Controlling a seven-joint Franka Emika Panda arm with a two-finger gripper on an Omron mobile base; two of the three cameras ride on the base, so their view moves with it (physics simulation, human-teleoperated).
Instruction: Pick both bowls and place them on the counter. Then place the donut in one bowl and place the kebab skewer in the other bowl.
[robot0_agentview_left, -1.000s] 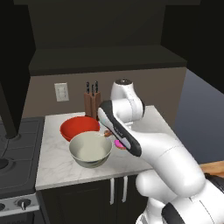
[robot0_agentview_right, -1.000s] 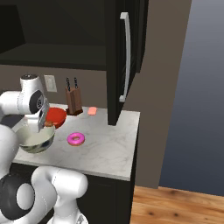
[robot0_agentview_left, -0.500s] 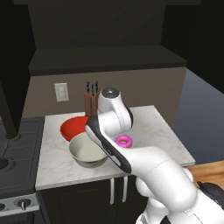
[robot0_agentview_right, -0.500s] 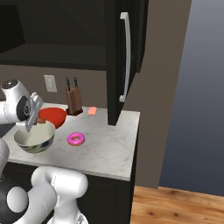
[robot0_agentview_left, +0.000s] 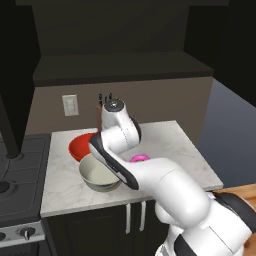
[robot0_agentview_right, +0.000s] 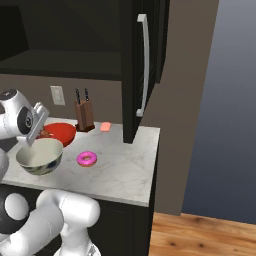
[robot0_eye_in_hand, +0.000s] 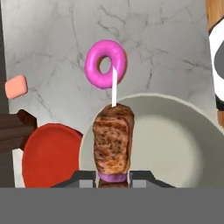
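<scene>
The arm is swinging left across the counter (robot0_agentview_left: 170, 145), so the gripper (robot0_eye_in_hand: 113, 177), pinching the kebab skewer (robot0_eye_in_hand: 113, 144), is now hanging over the cream-grey bowl (robot0_agentview_right: 40, 157) rather than nearer the donut (robot0_agentview_right: 86, 159). That is carrying the skewer toward the red bowl (robot0_agentview_right: 60, 133) just behind (its proper home, I judge). The donut is lying on bare marble to the right. The knife block (robot0_agentview_right: 84, 116) is crowding the red bowl's far side; the cream-grey bowl crowds the front.
</scene>
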